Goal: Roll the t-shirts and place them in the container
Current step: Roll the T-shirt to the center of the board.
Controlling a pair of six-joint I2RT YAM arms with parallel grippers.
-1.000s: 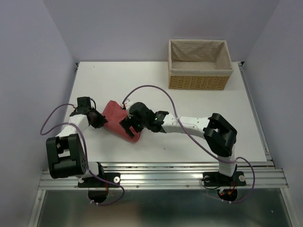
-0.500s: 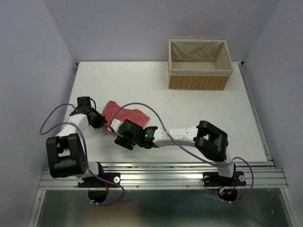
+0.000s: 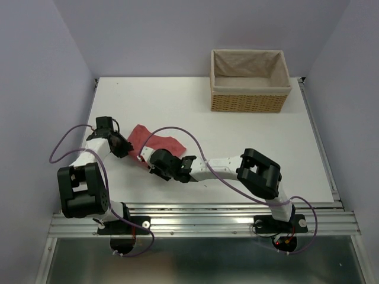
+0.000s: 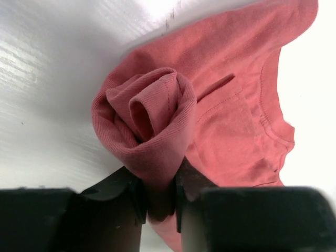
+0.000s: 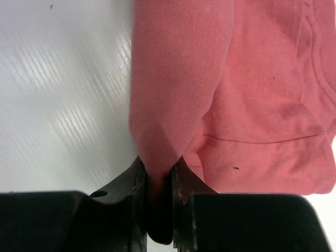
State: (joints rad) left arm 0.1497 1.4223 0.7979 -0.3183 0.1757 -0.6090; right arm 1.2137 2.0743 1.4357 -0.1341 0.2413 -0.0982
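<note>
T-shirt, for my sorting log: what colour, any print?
Plain salmon-red t-shirt, no print visible; clearest in the left wrist view.

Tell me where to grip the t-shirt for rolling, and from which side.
Grip the t-shirt at the ends of its thick rolled edge, coming from the near side. The roll lies along that side, with flat cloth spreading away beyond it.

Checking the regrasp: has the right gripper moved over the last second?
Yes. The right gripper has shifted left and down in the top view, farther from the wicker basket. Its jaws pinch the t-shirt.
</note>
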